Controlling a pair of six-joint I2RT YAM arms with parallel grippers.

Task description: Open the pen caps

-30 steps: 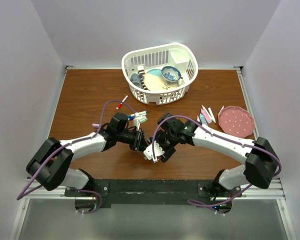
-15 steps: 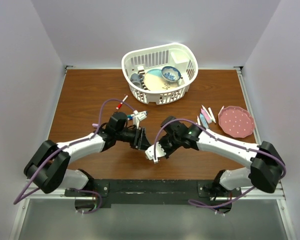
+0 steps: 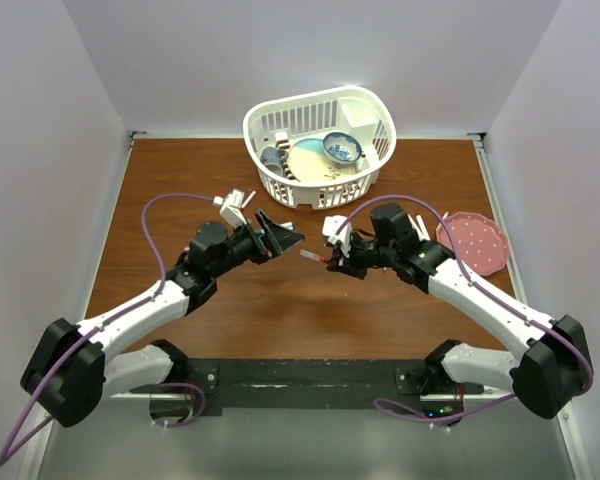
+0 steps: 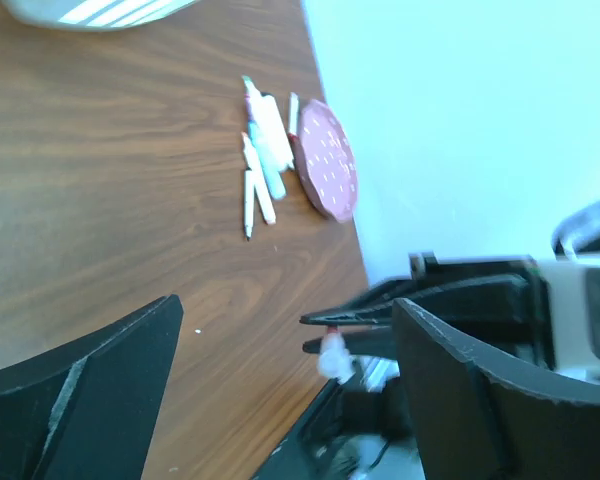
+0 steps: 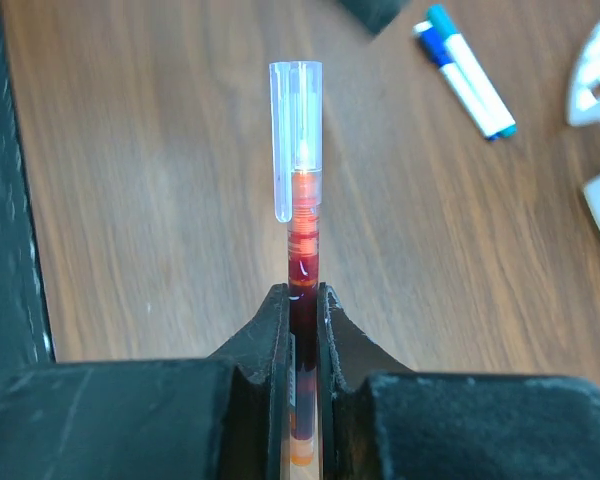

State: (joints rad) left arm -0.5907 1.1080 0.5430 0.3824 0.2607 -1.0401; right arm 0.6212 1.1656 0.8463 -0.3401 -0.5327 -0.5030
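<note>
cap point(image 5: 294, 120): clear, seated on the far end of the pen, clip down its left side in the right wrist view. Held up off the table.
pen point(image 5: 302, 250): red barrel, sticks straight out past the fingertips. From above, its capped end points at the left hand.
right hand point(image 5: 302, 295): pressed together on the pen, one pad on each side of the barrel. Sits over mid-table, in front of the basket.
left hand point(image 3: 280, 236): spread wide, nothing in it. Fingers point(image 4: 100, 390) stand well apart, right hand visible between them. Close to the capped end, not touching.
marker pair point(image 5: 467, 72): flat on the table beyond the pen, blue and teal ends.
marker bunch point(image 3: 411, 233): on the table just beside the plate. Teal and pink bits show, caps too small to sort.
plate point(image 3: 472, 243): pink, right side of the table.
basket point(image 3: 330, 187): white, back centre, dishes inside.
table point(image 3: 430, 170): brown wood.
</note>
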